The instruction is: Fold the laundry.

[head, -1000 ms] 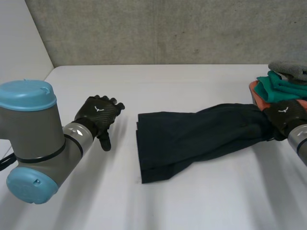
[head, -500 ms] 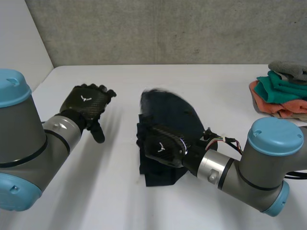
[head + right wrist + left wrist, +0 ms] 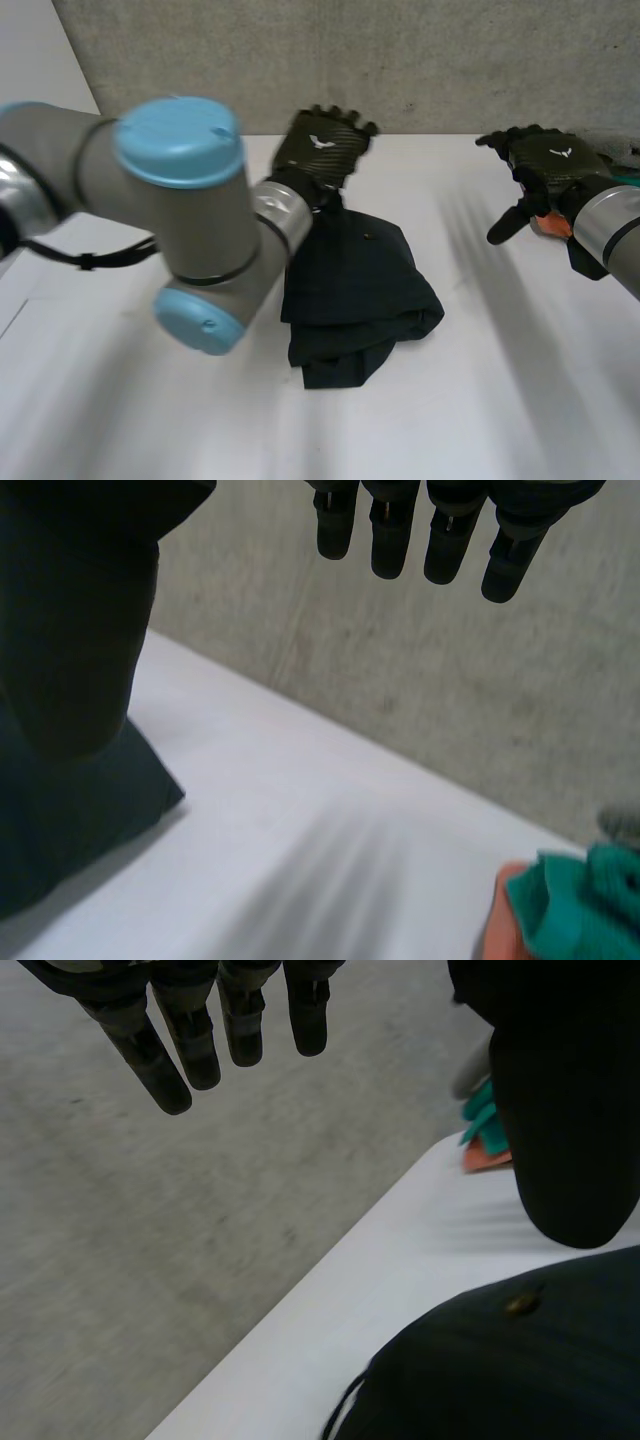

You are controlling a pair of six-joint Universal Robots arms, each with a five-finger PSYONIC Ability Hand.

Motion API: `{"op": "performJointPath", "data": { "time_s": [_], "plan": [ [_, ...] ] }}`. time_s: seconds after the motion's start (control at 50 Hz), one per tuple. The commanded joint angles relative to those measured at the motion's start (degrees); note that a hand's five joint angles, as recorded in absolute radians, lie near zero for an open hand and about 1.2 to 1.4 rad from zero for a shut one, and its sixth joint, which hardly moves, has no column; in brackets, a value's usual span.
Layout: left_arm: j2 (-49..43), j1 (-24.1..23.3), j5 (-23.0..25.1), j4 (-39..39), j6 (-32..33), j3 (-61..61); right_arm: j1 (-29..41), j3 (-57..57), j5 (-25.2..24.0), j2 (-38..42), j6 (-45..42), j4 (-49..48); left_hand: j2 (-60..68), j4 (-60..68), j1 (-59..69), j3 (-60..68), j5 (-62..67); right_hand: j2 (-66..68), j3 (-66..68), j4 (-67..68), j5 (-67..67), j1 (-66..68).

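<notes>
Hovering at the far side of the bench (image 3: pixel 500 390), the left hand (image 3: pixel 322 148) keeps its fingers straight and apart, and it holds nothing. Just in front of it the dark garment (image 3: pixel 355 290) lies loosely folded on the middle of the bench. More to the right, the right hand (image 3: pixel 545 160) is raised with relaxed, empty fingers, and near it a pile of teal and orange cloths (image 3: pixel 575 905) sits at the bench's far right edge.

Head view down over white table (image 3: pixel 480 400); both wrist views low and close, toward grey wall (image 3: pixel 150 1260), dark garment (image 3: pixel 350 290) shared.
</notes>
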Motion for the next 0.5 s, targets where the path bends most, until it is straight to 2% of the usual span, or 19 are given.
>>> {"op": "performJointPath", "data": {
  "time_s": [0.02, 0.12, 0.2, 0.36, 0.5],
  "plan": [
    [-12.5, -0.2, -0.4, -4.2, 1.9, 13.1, 1.1, -8.2, -1.7, 6.3, 0.8, 8.9, -1.6, -1.4, -1.2, -1.9, -2.4, -1.9, -1.9, -2.3, -2.3, -2.5],
    [-18.3, 1.3, -4.4, -14.7, 4.4, 19.1, 4.9, -14.4, -3.7, 10.2, 1.7, 13.4, -1.6, -1.4, -1.2, -1.9, -2.4, -1.9, -1.9, -2.3, -2.3, -2.5],
    [-19.5, 1.4, -5.9, -19.6, 4.2, 19.2, 7.7, -19.4, -3.7, 14.5, 1.7, 15.8, -1.6, -1.4, -1.2, -1.9, -2.4, -1.9, -1.9, -2.3, -2.3, -2.5],
    [-18.0, 1.1, -9.5, -21.9, 4.7, 13.9, 11.4, -27.4, -3.4, 25.1, 0.7, 23.2, -1.6, -1.4, -1.2, -1.9, -2.4, -1.9, -1.9, -2.3, -2.3, -2.5],
    [-15.4, 0.7, -14.0, -24.0, 5.3, 8.5, 11.4, -28.9, -3.6, 30.3, -4.9, 23.8, -1.6, -1.4, -1.2, -1.9, -2.4, -1.9, -1.9, -2.3, -2.3, -2.5]
  ]
}}
